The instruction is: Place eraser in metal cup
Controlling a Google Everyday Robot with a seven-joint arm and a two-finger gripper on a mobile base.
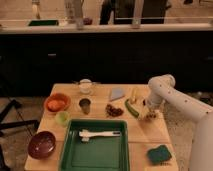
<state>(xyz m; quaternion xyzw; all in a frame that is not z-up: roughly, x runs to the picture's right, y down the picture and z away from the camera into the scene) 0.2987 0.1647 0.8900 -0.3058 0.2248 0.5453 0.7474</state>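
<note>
Reaching down over the right part of the pale wooden tabletop (145,132), the white arm's two-finger claw (148,114) is seen low, just beside the curved green vegetable (131,108), with its fingers standing apart and nothing clamped between them. The small dark oblong eraser (152,117) is taken to be the dim dark shape directly under the claw, near the tabletop's right edge. It is largely hidden, so contact cannot be confirmed. The dull grey tapered metal cup (85,105) is set upright well to the left, between the orange bowl (56,103) and a dark reddish heap (115,110), behind the green plastic tray (66,150) in which a white brush (100,134) lies. The step in hand is judged to be the approach for the grasp: the eraser is not yet lifted and nothing is seen in the cup. For the next move, the claw would need to be lowered around the block's narrow sides and closed. A lift clear of the vegetable and the heap is then called for, followed by a carry leftward to above the cup's small mouth, where the eraser is best held end-down before release.
</note>
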